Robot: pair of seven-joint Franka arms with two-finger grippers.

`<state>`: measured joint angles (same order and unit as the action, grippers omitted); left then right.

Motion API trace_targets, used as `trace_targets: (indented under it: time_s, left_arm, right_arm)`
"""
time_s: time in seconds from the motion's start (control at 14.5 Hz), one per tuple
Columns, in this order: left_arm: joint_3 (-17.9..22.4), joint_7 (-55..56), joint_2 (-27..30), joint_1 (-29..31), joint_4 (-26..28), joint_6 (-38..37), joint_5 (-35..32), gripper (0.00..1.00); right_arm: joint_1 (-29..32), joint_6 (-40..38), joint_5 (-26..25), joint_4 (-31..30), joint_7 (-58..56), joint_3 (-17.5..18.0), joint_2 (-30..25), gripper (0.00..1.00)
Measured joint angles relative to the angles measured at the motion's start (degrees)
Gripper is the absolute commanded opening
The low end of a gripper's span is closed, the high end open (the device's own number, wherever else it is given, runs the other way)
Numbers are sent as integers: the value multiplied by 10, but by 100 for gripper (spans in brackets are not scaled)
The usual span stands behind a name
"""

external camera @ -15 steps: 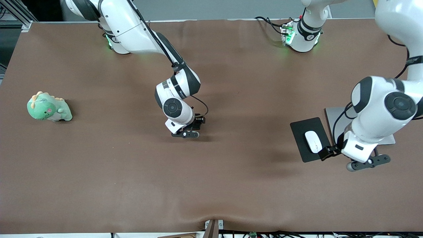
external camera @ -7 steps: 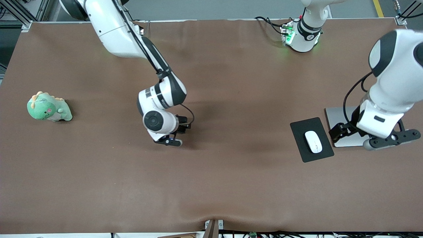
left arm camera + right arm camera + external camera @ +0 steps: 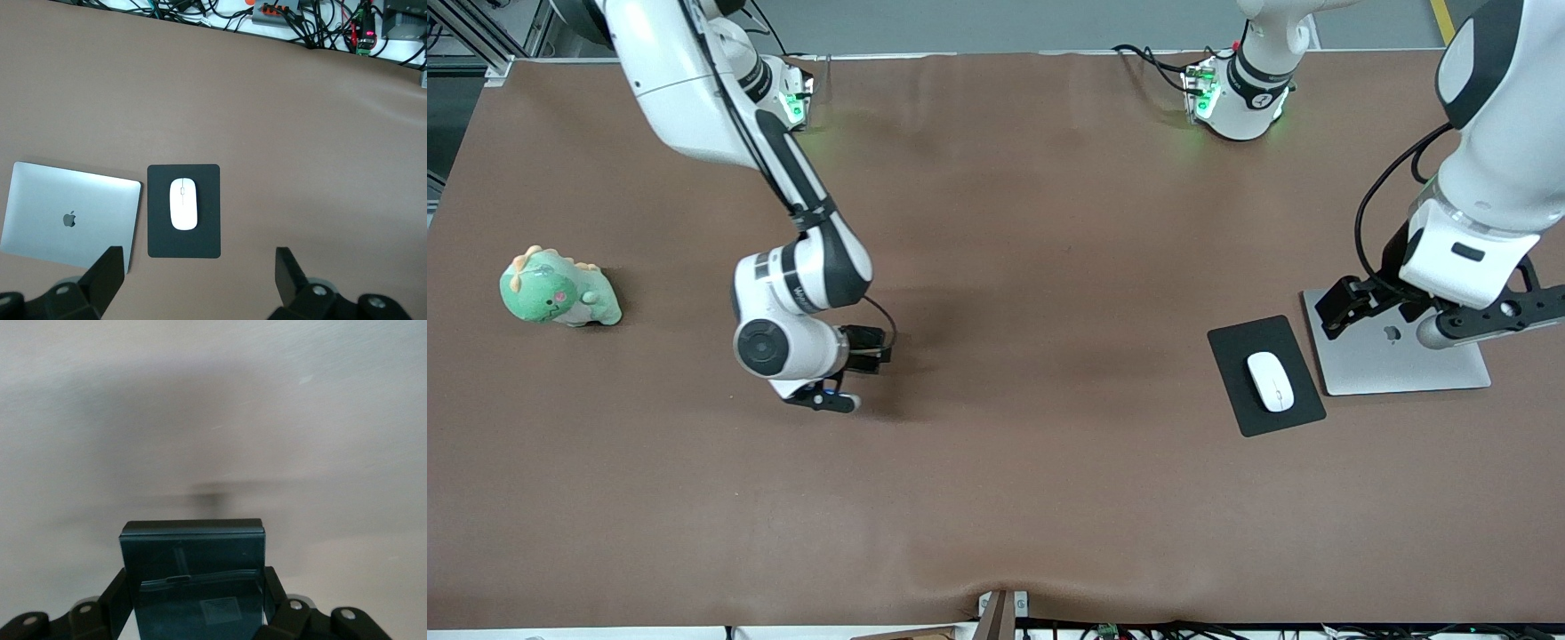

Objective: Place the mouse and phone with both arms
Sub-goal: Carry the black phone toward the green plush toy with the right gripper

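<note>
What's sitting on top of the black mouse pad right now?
Only the white mouse lies on the mouse pad, its whole top showing. The patch of pad beneath the mouse is covered.

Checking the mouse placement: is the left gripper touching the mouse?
Apart. The left wrist view shows the open left gripper high above, bare mouse pad between it and the mouse.

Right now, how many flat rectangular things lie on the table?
2: the black mouse pad under the white oval mouse, and the closed silver laptop beside it toward the left arm's end.
</note>
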<state>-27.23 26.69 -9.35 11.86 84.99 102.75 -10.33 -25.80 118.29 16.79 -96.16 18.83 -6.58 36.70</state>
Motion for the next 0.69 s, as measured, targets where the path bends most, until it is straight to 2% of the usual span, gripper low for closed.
trace_targets:
  time_s: [0.28, 0.48, 0.69]
  left_arm:
    - [13, -42, 17, -9, 0, -5, 14, 100]
    - [93, -76, 34, -80, 0, -38, 22, 100]
    - [149, -121, 52, -120, 11, -56, 38, 100]
  right_arm:
    - [42, -1, -6, -45, -58, -8, -35, 0]
    - [68, 0, -40, -79, -89, -12, -57, 0]
    - [107, 4, -65, -113, -135, -14, -70, 0]
